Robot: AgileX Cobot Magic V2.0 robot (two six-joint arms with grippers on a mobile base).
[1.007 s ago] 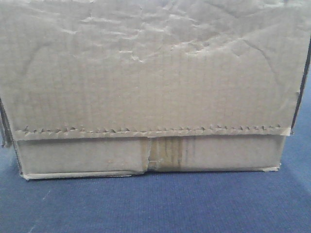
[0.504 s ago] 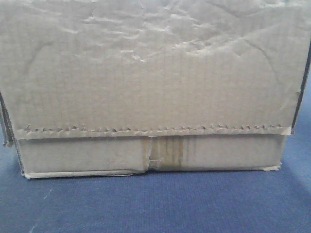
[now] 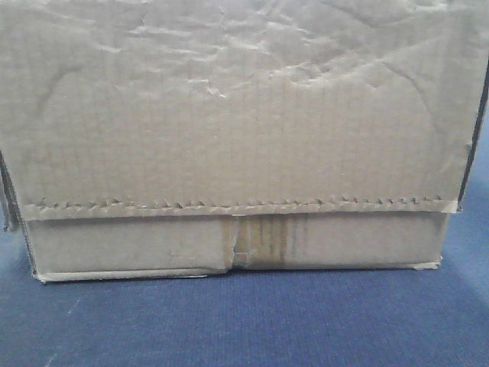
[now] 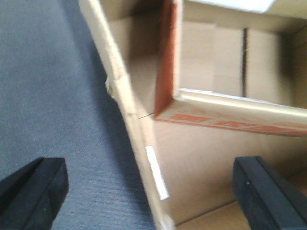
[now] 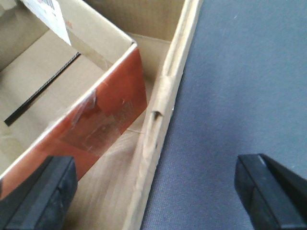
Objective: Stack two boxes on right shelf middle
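Left wrist-mounted view: my left gripper [image 4: 151, 191] is spread wide and straddles the left wall [image 4: 125, 103] of the big box [image 3: 229, 115]. One finger [image 4: 33, 189] hangs outside over the blue surface [image 4: 48, 72], and the other is inside, above the box floor. The right wrist view mirrors this. My right gripper [image 5: 156, 191] is just as wide, with the right wall [image 5: 165, 103] running up between its fingers. Neither pinches anything yet.

The big box sits on the blue surface and fills the front view. Its long axis lies across me, left to right, so each end wall falls to the arm on its own side and neither arm is nearer. Both walls slant a little against the finger gaps. A smaller box [image 5: 110, 103] with orange-red sides stands inside, open-topped and near both walls; I cannot tell whether it touches them.

The shelf is in none of my views. As I read it, the coming move is to close both sides on those walls evenly, so the pair lifts level.
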